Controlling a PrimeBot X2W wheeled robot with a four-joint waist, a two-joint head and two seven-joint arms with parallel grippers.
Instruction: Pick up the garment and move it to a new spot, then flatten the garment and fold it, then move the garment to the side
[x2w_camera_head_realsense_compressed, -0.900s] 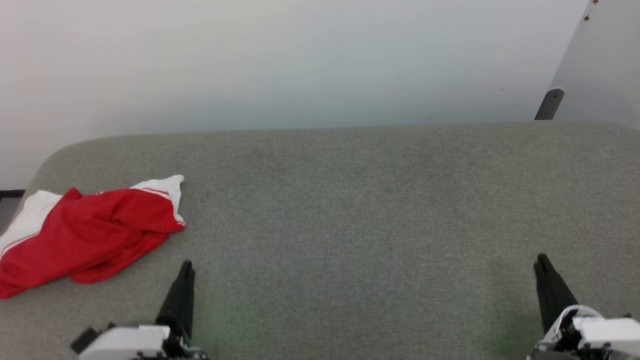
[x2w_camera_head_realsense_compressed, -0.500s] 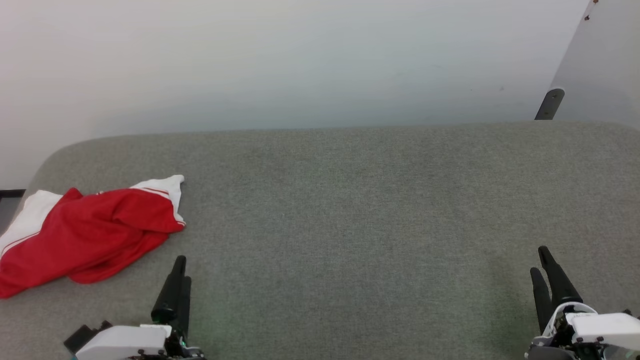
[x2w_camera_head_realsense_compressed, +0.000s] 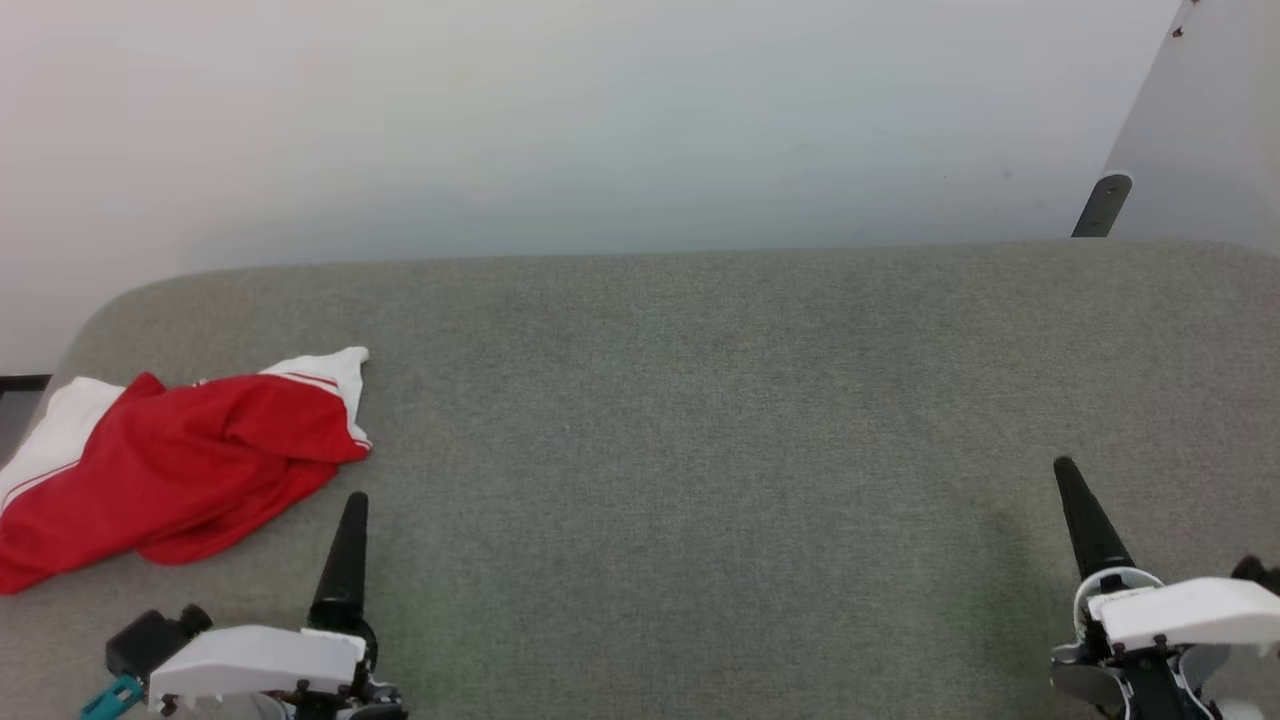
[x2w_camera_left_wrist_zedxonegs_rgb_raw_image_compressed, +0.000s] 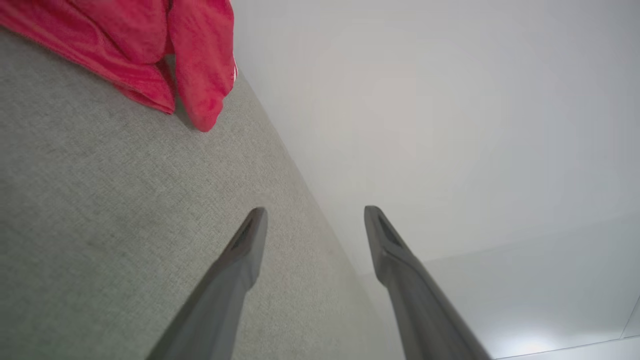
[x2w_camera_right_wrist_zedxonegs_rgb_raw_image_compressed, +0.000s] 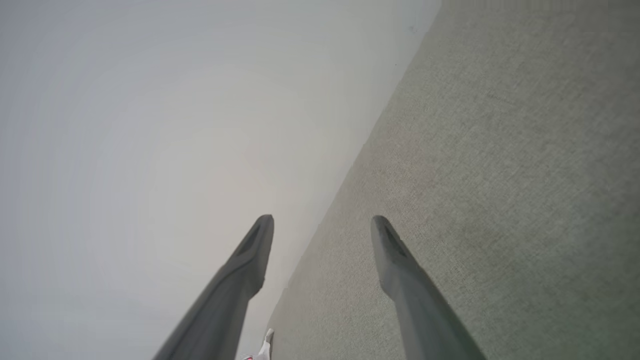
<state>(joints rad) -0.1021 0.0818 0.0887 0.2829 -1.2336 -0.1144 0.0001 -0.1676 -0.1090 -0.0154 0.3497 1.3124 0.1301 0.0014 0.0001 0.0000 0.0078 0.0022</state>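
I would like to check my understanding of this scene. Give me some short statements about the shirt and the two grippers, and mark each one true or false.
1. The garment lies crumpled on the grey fabric surface. True.
2. The left gripper is shut on the garment. False: it is open, apart from the garment, and holds nothing.
3. The right gripper is open. True.
4. The garment lies on the robot's right side. False: it lies on the robot's left, nearer the left gripper.

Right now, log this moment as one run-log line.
stage: pre-pickup | shirt: crumpled, left on grey surface | left gripper: open, empty | right gripper: open, empty
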